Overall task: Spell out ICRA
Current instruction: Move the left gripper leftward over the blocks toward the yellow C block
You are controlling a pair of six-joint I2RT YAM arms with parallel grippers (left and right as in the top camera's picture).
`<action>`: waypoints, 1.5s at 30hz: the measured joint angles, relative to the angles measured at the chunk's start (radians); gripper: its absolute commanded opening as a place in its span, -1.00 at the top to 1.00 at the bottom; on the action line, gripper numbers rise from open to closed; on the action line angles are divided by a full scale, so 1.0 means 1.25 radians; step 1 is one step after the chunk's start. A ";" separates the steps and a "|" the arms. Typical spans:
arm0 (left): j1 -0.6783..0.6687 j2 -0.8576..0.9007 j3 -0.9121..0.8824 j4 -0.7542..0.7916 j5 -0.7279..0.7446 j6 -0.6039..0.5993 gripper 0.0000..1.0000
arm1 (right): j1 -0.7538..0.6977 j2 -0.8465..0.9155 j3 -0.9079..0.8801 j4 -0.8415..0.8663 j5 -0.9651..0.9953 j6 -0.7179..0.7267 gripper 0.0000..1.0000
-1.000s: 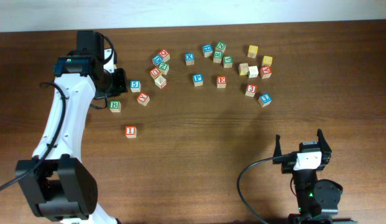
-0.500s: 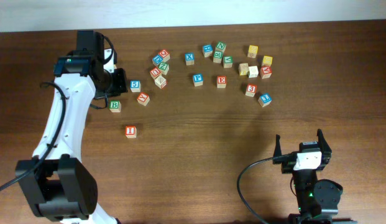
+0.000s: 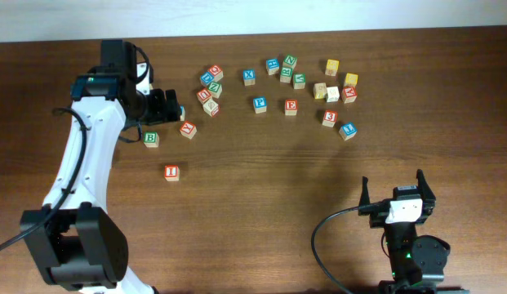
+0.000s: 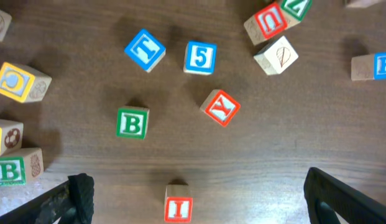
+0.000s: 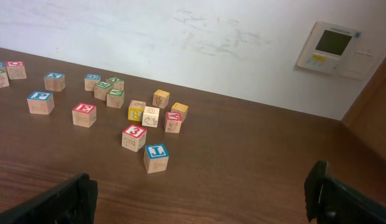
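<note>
Between the fingers of the left gripper [image 4: 197, 185], a red letter is being shown on the red "I" cube [image 4: 178, 209]. Ahead of it, characters are being displayed on the green "B" cube [image 4: 132, 123], the red "Y" cube [image 4: 220, 107] and the blue "5" cube [image 4: 200, 57]. Off to its left, a yellow letter is being carried by the yellow-framed "C" cube [image 4: 14, 81]. Ahead of the right gripper [image 5: 202, 180], the blue "L" cube [image 5: 156, 157] is being seen nearest, then the red "3" cube [image 5: 134, 137] and the red "E" cube [image 5: 84, 114].
</note>
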 measured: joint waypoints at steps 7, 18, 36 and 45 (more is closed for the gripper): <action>0.000 0.000 -0.001 0.070 -0.032 0.000 -0.90 | 0.000 0.000 0.000 0.000 0.000 0.000 -0.97; 0.015 0.000 -0.002 0.207 -0.137 0.003 -0.05 | 0.000 0.000 0.000 0.000 0.000 0.000 -0.96; 0.092 0.020 -0.002 0.228 -0.161 0.000 1.00 | 0.000 0.000 0.000 0.000 0.000 0.000 -0.97; 0.092 0.124 -0.002 0.287 -0.164 0.000 0.97 | 0.000 0.000 0.000 0.000 0.000 0.000 -0.97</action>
